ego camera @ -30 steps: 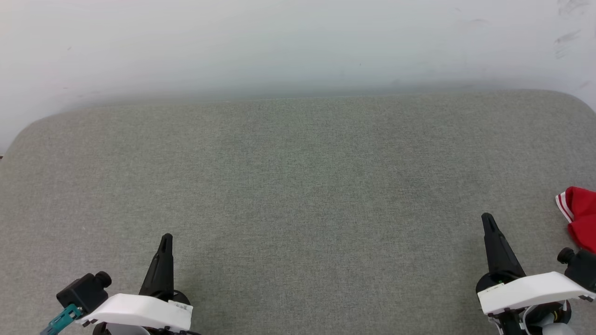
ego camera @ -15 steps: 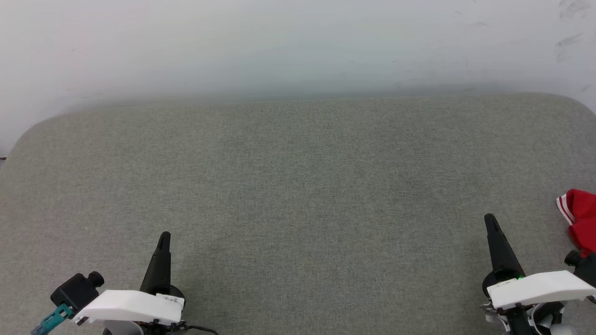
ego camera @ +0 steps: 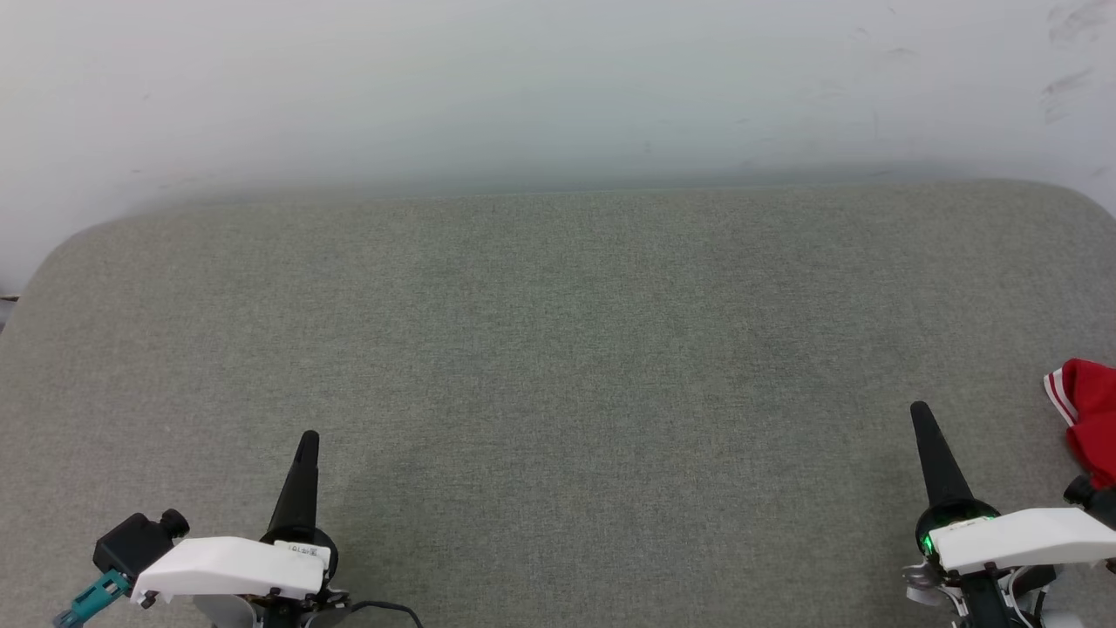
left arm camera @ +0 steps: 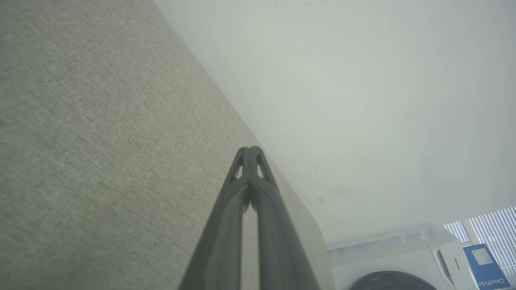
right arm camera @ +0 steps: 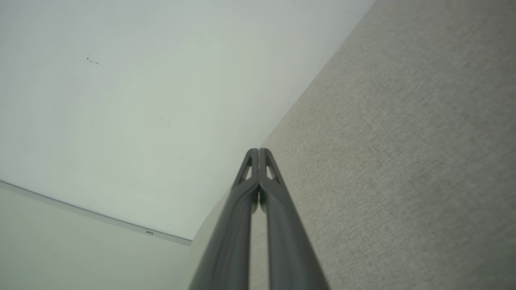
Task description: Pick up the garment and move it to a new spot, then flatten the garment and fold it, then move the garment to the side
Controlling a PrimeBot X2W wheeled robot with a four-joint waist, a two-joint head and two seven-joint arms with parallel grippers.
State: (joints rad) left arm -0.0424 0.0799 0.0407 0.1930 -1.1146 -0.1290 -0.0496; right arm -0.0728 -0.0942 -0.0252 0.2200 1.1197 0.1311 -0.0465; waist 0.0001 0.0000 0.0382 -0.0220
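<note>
Red garment [ego camera: 1090, 414] on grey pad [ego camera: 558, 349], left tool [ego camera: 307, 438] closed, right tool [ego camera: 918, 410] closed

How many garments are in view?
1: the red garment at the head view's right edge, beyond the right gripper; the frame cuts it, so more may be hidden.

The counter [ego camera: 558, 349] is a flecked grey-green weave. The garment [ego camera: 1092, 410] is red, with white stripes along one edge. The left end effector [ego camera: 307, 443] and the right end effector [ego camera: 919, 413] are black, with white casings [ego camera: 227, 565]. The wall [ego camera: 558, 78] is off-white with faint grey scuffs.
</note>
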